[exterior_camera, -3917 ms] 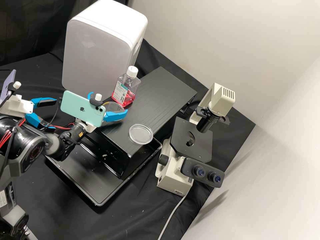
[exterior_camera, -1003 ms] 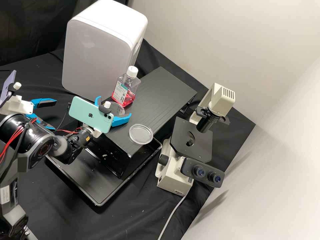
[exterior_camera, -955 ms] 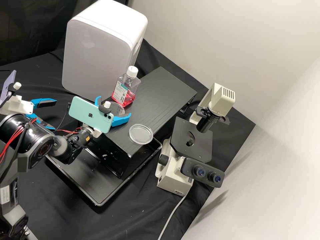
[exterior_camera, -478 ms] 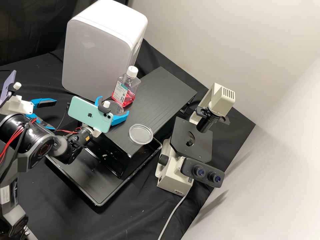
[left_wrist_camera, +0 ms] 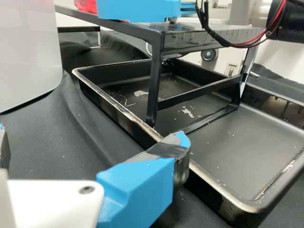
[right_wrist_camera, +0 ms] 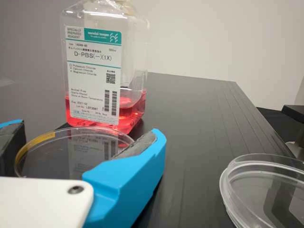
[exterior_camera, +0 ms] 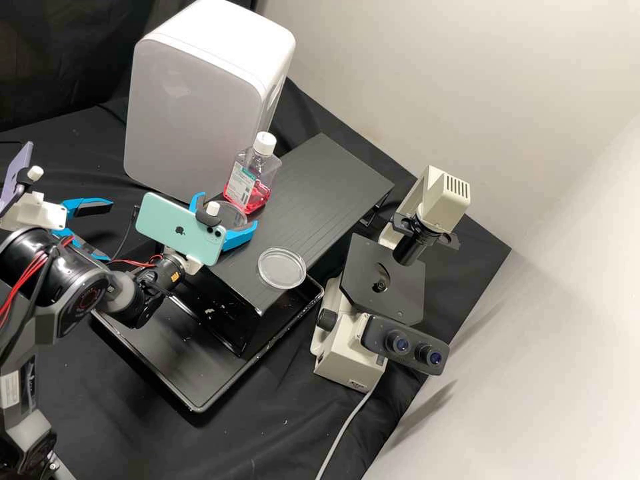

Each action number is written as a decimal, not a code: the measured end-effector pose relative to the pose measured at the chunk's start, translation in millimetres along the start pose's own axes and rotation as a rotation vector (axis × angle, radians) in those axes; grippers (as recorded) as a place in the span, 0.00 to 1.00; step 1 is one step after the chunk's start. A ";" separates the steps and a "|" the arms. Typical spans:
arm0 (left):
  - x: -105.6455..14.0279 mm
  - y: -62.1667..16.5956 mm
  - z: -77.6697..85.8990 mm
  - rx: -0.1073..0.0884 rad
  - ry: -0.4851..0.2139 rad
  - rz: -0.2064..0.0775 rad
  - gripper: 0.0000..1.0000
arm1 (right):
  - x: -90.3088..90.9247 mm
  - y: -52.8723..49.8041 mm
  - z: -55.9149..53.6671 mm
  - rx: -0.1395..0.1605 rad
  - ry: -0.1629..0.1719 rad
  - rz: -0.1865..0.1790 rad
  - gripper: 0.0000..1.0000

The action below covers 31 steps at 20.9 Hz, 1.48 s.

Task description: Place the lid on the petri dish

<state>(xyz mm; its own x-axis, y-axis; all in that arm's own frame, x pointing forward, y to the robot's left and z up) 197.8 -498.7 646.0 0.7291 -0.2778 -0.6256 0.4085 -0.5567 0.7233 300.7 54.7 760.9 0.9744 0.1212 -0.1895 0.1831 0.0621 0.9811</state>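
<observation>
Once the right end effector (exterior_camera: 225, 216) was brought forward and narrowed onto the lid (right_wrist_camera: 71, 154), transfer to the petri dish (exterior_camera: 282, 267) was judged due.

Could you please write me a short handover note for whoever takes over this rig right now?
The right gripper is shut on the lid, low on the black shelf beside the bottle of pink liquid.
The left gripper is open and empty, over the black cloth off the shelf's end.
The petri dish sits uncovered at the shelf corner nearest the microscope, apart from the lid.
Done: lid grasped. Left: lift it, carry it over the dish, lower, release.
</observation>
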 end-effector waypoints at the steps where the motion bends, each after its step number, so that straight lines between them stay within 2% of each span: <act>1: 0.0 0.0 0.0 0.000 0.000 0.000 1.00 | 0.0 0.2 0.3 -0.002 0.001 -0.001 0.00; 3: 0.0 0.0 0.0 0.000 0.000 0.000 1.00 | -2.2 2.3 0.1 -0.004 0.009 0.011 0.00; 5: 0.0 0.0 0.0 0.000 0.000 0.000 1.00 | -7.0 7.4 0.9 0.006 0.003 0.043 0.00; 8: 0.0 0.0 0.0 0.000 0.000 0.000 1.00 | -14.7 14.9 3.2 0.026 -0.030 0.099 0.00; 15: 0.0 -0.3 0.8 0.000 -0.002 -0.001 1.00 | -27.2 31.0 1.4 0.006 -0.008 0.194 0.00; 17: 0.0 -0.3 0.8 0.000 -0.002 -0.001 1.00 | -29.4 36.4 3.3 0.005 -0.013 0.217 0.00; 25: 0.0 -0.3 0.8 0.000 -0.002 -0.001 1.00 | -32.2 47.4 14.7 0.003 -0.055 0.258 0.00; 31: 0.0 -0.3 0.8 0.000 -0.002 -0.001 1.00 | -26.7 48.0 32.0 0.013 -0.118 0.252 0.00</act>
<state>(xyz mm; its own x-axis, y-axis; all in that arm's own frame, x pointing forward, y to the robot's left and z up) 197.3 -499.2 645.6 0.7276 -0.2789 -0.6267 0.4089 -0.5571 0.7228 287.7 22.7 814.3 0.9978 0.0146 0.0653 -0.0657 0.0319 0.9973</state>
